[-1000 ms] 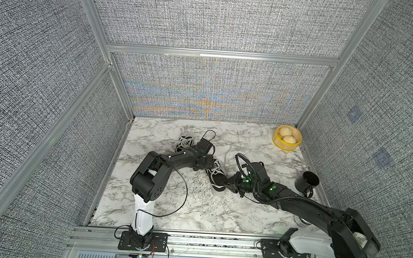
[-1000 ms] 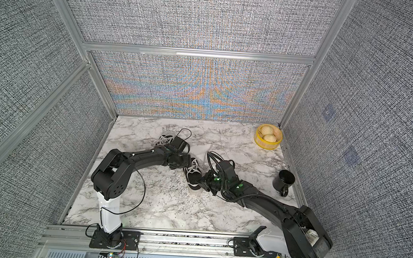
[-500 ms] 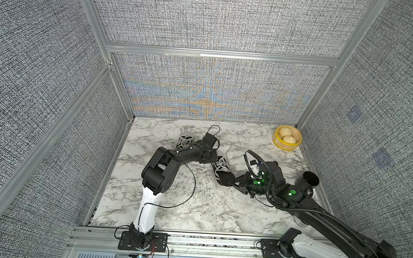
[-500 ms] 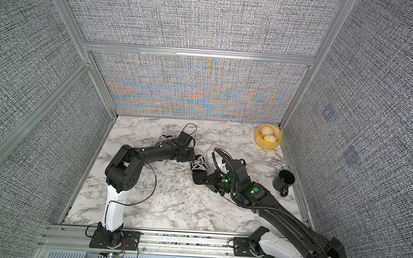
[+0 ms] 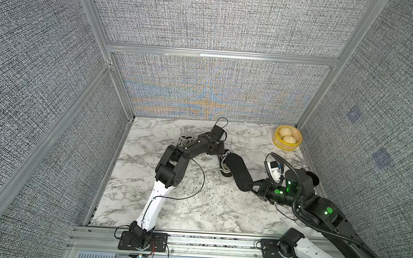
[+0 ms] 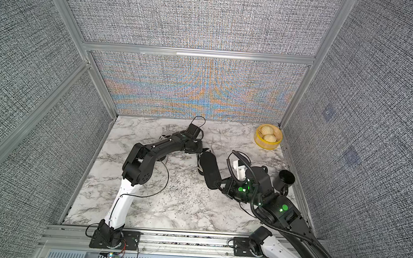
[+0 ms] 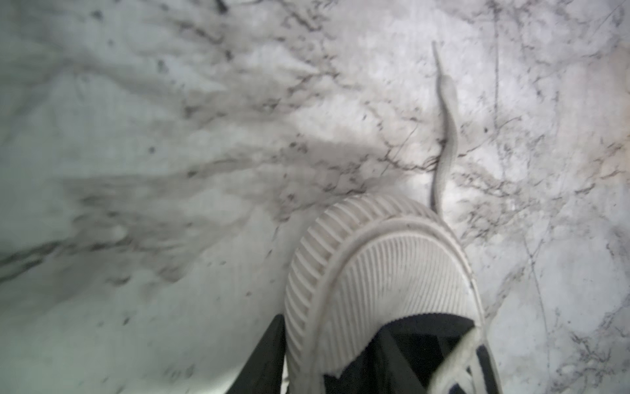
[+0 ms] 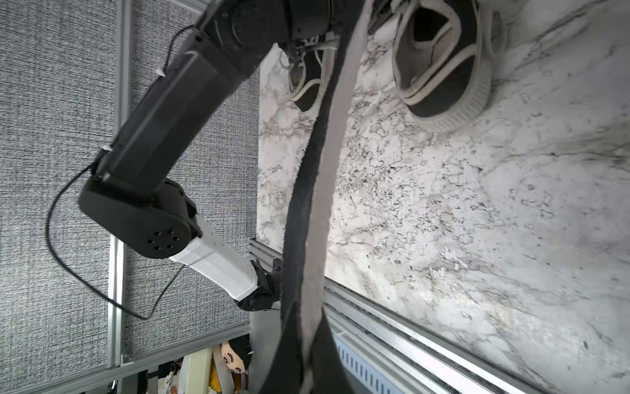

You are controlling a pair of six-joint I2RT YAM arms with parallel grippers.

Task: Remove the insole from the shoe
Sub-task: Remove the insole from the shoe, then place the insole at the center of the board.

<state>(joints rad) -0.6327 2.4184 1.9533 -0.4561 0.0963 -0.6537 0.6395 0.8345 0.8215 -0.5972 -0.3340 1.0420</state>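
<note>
Insole [image 5: 237, 170] now out; left jaws partly open

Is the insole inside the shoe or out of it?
Out. In a top view the whole black insole shows, held clear of the shoe, its near end pinched in the shut right gripper.

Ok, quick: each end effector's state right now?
Left end effector: at the shoe, partly open.
Right end effector: closed on the insole.
</note>
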